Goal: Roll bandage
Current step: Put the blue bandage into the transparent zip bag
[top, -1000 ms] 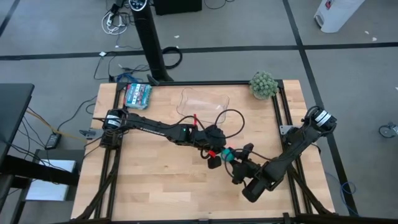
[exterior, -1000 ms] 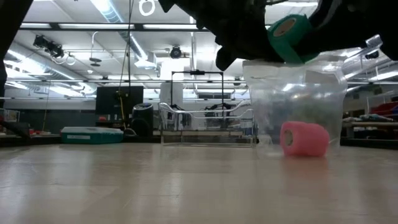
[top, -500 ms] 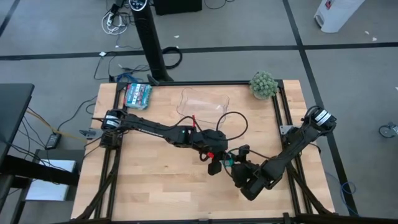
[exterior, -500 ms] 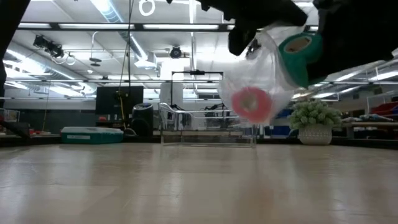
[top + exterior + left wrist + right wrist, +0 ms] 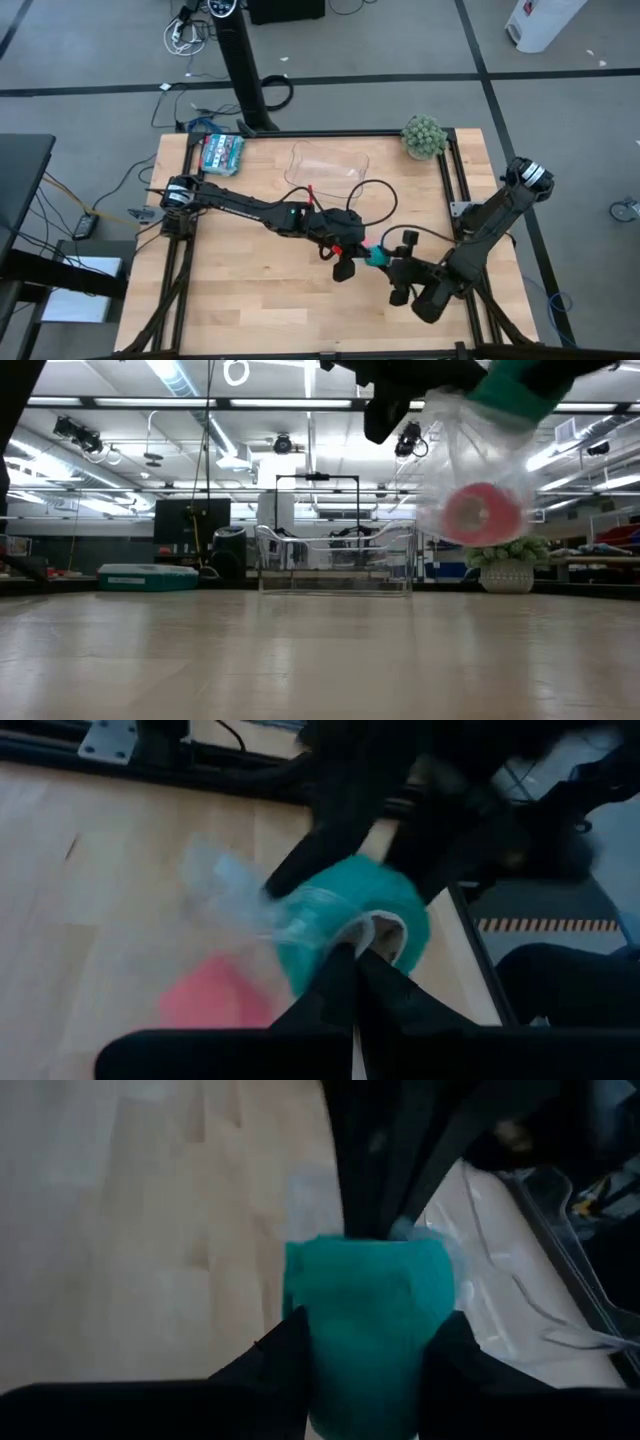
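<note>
Bandage (image 5: pixel 378 257), a teal roll, is off the table, held up between both grippers right of centre. Left gripper (image 5: pixel 345 255) is clenched on the rim of a clear plastic bag (image 5: pixel 470 455). Right gripper (image 5: pixel 365 1350) clasps the roll itself. Since a second ago the bag has lifted clear of the table and swung rightward; it now dangles. Inside it: a pink roll (image 5: pixel 483 512). The teal roll sits at the bag's mouth, so I judge bagging under way.

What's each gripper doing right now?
Left gripper: shut on the clear bag.
Right gripper: shut on the bandage.
</note>
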Controlling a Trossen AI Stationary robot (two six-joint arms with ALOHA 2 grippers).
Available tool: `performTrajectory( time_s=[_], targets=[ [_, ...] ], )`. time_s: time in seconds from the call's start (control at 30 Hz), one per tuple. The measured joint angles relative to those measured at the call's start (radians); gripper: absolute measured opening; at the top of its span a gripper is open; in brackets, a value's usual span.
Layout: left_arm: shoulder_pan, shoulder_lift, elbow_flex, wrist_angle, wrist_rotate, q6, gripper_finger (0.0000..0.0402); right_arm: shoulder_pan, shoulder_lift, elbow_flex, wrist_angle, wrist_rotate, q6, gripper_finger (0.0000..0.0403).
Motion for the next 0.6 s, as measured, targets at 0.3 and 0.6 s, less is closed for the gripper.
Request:
performTrajectory(
  time_s=[0.3, 0.6],
  targets=[
    [-0.002, 0.007, -0.007, -0.049, -0.087, 0.007, 0.0005, -0.086, -0.005, -0.003, 0.007, 0.005, 0.296, 0.0118],
    [-0.006, 0.013, -0.011, -0.038, -0.078, 0.020, 0.0005, -0.146, -0.005, -0.024, 0.045, -0.177, 0.356, 0.0115]
  ],
)
